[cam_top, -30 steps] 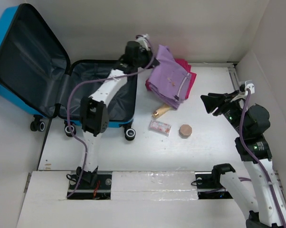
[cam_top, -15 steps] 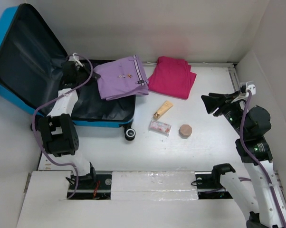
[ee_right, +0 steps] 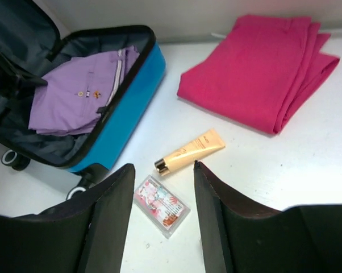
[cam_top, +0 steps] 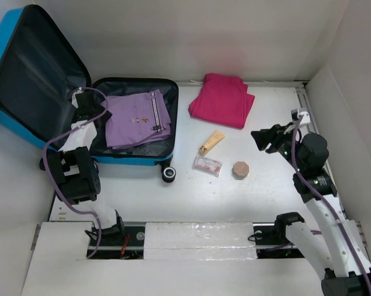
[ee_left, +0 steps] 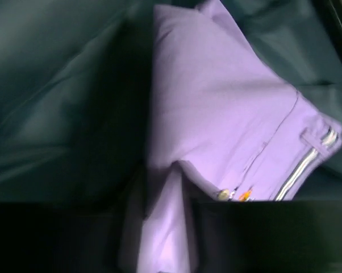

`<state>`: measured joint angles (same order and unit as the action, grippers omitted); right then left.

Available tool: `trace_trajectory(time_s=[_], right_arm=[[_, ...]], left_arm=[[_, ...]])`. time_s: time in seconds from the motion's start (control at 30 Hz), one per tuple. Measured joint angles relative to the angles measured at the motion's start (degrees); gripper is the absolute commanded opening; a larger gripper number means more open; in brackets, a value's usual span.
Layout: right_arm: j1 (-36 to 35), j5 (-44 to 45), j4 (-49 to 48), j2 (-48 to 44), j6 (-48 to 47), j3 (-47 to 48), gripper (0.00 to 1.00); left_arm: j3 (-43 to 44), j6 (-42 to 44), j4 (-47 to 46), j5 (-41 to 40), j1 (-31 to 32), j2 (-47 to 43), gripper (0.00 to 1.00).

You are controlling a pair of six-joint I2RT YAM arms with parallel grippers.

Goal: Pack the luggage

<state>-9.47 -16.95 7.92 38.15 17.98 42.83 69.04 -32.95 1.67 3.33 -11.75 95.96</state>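
The luggage [cam_top: 130,161] lies open at the upper left of the overhead frame, lid propped back and lower half flat on the desk [cam_top: 173,191]. Folded purple trousers [cam_top: 133,120] lie in that lower half, on the grey lining. The left end effector [cam_top: 94,111] sits at their left edge, slightly open and opening, and its wrist view suggests a fold of purple cloth is being let go. I'd judge this garment is just being laid in; next the cloth must be fully released and the arm lifted clear without dragging it. The right end effector [cam_top: 263,139] hovers at mid right, half open, holding nothing. Out on the desk wait a folded magenta garment [cam_top: 222,102], a cream tube [cam_top: 211,142], a small patterned packet [cam_top: 208,165] and a round tan jar [cam_top: 240,169].
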Motion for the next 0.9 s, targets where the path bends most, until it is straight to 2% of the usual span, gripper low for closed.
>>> trace_trajectory(time_s=[0.07,0.13,0.17,0.23,0.37,0.47,0.6,0.77,0.83,0.9], right_arm=[[0.0,0.0,-1.33,2.16,0.57,-1.01,0.58],[0.0,0.11,-2.82,4.87,1.33,-1.51,0.62],[0.0,0.35,-3.72,6.78,1.55,-1.57,0.67],[0.0,1.36,-5.42,10.25,2.23,-1.6,0.71],[0.0,5.14,-8.76,20.13,3.34,-0.52,0.76],[0.0,10.03,-9.38,29.83,3.96,2.4,0.76],[1.16,14.49,-9.81,43.17,5.07,9.75,0.71],[4.04,14.84,-10.1,58.25,6.8,20.59,0.69],[5.01,13.7,-10.1,64.54,7.5,25.49,0.69],[5.64,12.55,-10.12,69.64,8.11,29.03,0.69]], left_arm=[[0.24,-0.74,1.57,-2.54,0.02,0.68,0.56],[0.85,-2.01,3.06,-4.79,0.02,1.53,0.7],[0.96,-2.49,3.74,-6.01,0.02,1.68,0.85],[0.96,-3.37,5.01,-8.5,0.11,1.53,0.92],[-0.37,-4.11,4.15,-13.86,2.32,-3.21,0.94],[-1.29,-3.26,1.97,-17.14,8.15,-10.71,0.93],[1.9,-0.37,-3.02,-22.05,25.53,-16.44,0.91],[4.2,1.68,-8.83,-24.9,48.59,-14.23,0.86],[4.02,1.6,-10.4,-24.68,54.62,-11.39,0.86],[3.61,1.4,-11.39,-24.35,57.83,-8.24,0.85]])
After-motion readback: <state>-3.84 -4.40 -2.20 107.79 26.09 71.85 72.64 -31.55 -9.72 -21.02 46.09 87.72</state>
